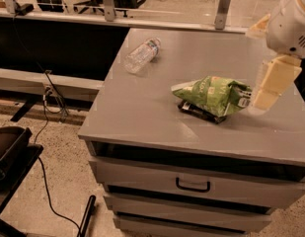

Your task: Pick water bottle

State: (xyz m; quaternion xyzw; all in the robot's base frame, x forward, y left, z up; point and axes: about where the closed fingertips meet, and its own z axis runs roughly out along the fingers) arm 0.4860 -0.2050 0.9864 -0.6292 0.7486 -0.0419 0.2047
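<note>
— Where's the water bottle [141, 55]?
— It lies on its side toward the 11 o'clock corner of the smooth grey cabinet top [137, 112]. It's clear ribbed plastic, with the cap pointing to about 1 o'clock.
— And the gripper [271, 85]?
— It's a pale, blocky, matte piece at 3 o'clock of the crinkled green snack bag [216, 94], just beside it and well apart from the bottle. It's spread wide.
— Anything under the bag?
— A flat dark packet [199, 112]. Lower down there's a drawer with a thin black handle [193, 185].
</note>
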